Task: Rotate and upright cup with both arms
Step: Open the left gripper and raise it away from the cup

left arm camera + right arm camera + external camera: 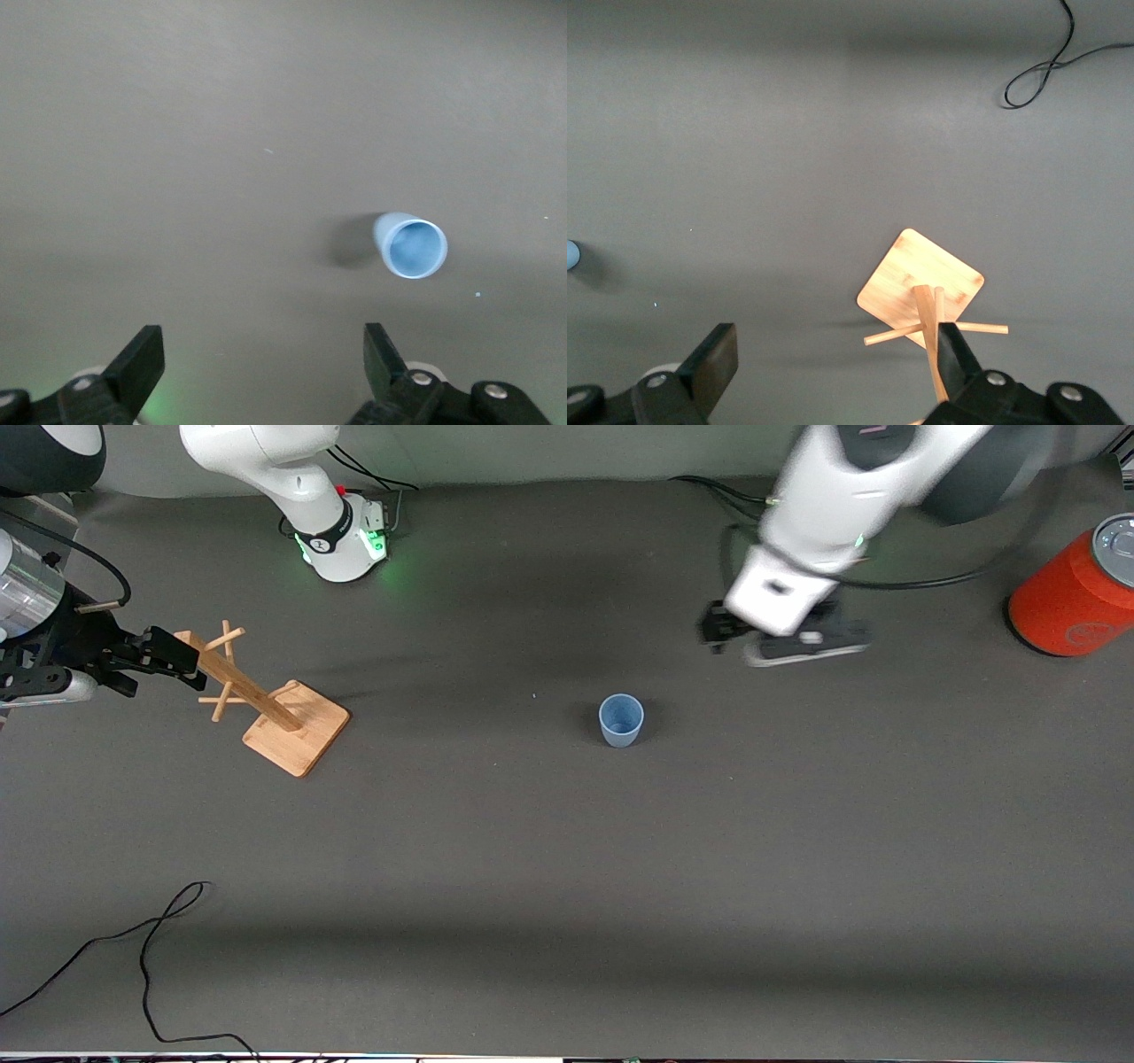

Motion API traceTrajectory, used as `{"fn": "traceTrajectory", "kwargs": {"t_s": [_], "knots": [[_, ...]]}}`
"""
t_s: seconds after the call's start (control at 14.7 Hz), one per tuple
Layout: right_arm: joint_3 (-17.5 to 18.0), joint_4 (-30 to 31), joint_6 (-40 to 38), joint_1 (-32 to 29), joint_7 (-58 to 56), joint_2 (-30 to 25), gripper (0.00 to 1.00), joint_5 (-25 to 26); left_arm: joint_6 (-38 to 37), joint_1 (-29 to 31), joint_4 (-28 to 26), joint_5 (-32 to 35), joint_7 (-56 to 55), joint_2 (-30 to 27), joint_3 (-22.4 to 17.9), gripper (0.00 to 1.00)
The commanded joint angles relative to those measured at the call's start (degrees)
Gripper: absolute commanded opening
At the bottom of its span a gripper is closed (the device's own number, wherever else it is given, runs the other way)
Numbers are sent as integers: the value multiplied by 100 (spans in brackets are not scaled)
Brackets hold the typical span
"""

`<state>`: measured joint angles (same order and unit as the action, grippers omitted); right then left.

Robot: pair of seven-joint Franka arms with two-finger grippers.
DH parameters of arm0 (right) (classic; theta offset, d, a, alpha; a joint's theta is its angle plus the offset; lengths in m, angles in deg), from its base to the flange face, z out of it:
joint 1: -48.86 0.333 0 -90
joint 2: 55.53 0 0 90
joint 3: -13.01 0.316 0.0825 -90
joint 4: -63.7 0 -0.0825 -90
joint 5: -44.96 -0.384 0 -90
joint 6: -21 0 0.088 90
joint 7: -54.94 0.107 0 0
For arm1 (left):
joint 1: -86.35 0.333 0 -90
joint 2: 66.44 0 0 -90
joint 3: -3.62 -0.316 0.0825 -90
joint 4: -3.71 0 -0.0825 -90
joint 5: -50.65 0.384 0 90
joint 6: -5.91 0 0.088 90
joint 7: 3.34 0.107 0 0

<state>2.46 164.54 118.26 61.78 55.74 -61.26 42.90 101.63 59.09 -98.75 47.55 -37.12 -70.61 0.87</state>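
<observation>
Cup stands mouth-up mid-worktop, untouched | likely light, stiff, matte; best pinched across the rim wall | left pincer released, aloft over bare worktop toward the robots' edge | right pincer released over peg stand, waiting | count: one cup, one stand, one orange canister, two arms.

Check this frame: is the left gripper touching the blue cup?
Apart. In the left wrist view the left gripper is open, with bare table between its fingertips and the cup; the front view also shows it clear of the cup.
</observation>
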Motion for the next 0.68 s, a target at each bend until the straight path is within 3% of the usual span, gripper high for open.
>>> {"fn": "traceTrajectory", "kwargs": {"t_s": [0.0,0.41,0.61], "knots": [[-8,-82,4,26,-176,55,100,222,-430,825,349,-147,1045,74,55,100],[27,-100,-14,17,-159,82,100,241,-440,1986,682,-77,2558,258,20,100],[53,-161,-14,26,-159,99,100,241,-598,2084,895,-33,2947,364,20,100]]}}
